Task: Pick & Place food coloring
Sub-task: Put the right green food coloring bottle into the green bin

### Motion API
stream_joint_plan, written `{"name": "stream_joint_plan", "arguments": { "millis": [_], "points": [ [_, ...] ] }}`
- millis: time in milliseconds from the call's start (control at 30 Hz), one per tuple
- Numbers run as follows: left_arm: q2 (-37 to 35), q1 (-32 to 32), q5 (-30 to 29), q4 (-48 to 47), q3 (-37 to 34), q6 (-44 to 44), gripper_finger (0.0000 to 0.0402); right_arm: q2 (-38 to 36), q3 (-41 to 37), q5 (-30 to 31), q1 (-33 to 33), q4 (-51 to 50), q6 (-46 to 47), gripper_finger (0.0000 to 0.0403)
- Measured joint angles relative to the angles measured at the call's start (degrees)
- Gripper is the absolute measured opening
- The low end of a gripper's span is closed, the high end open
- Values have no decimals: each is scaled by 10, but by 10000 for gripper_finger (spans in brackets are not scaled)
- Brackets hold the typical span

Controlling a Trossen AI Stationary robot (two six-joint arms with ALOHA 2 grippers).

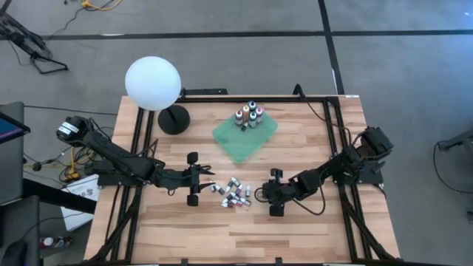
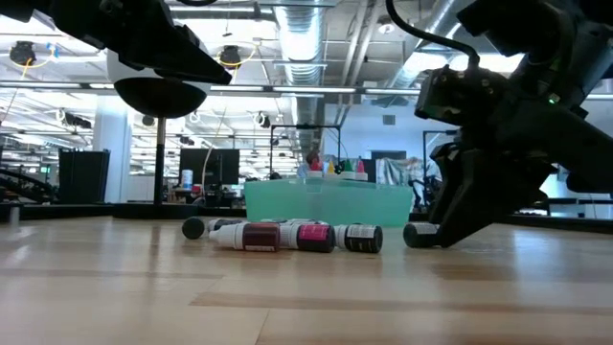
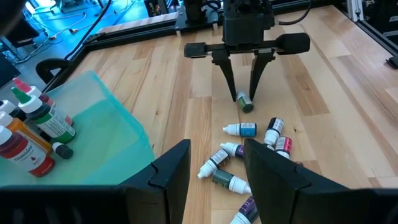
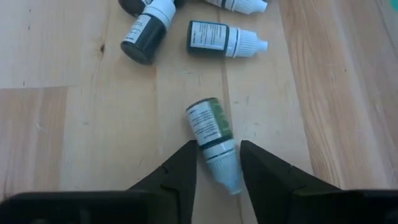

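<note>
While the left gripper (image 1: 194,183) is held open just left of the bottle pile (image 1: 233,193), nothing is gripped by it. A green bottle (image 4: 212,132), lying on the table (image 1: 310,229) just right of the pile, is straddled at its cap by the right gripper (image 4: 217,163); whether it is clamped cannot be told. More bottles (image 1: 248,115) are stood in the tray (image 1: 259,140) behind the pile.

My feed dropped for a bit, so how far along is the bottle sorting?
Done: several small dropper bottles stand upright in the green square tray. In hand: the right gripper straddles a green-labelled bottle lying on the wood, not yet lifted. Left: a scattered pile of bottles; the left gripper waits open beside it.
</note>
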Motion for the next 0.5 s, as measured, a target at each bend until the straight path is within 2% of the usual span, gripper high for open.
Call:
{"name": "stream_joint_plan", "arguments": {
  "millis": [233,500],
  "points": [
    [0,0,0,0,0,0,144,0,0,2,0,23,-25,61],
    [0,0,0,0,0,0,144,-1,4,18,-4,39,-70,62]
  ]
}}
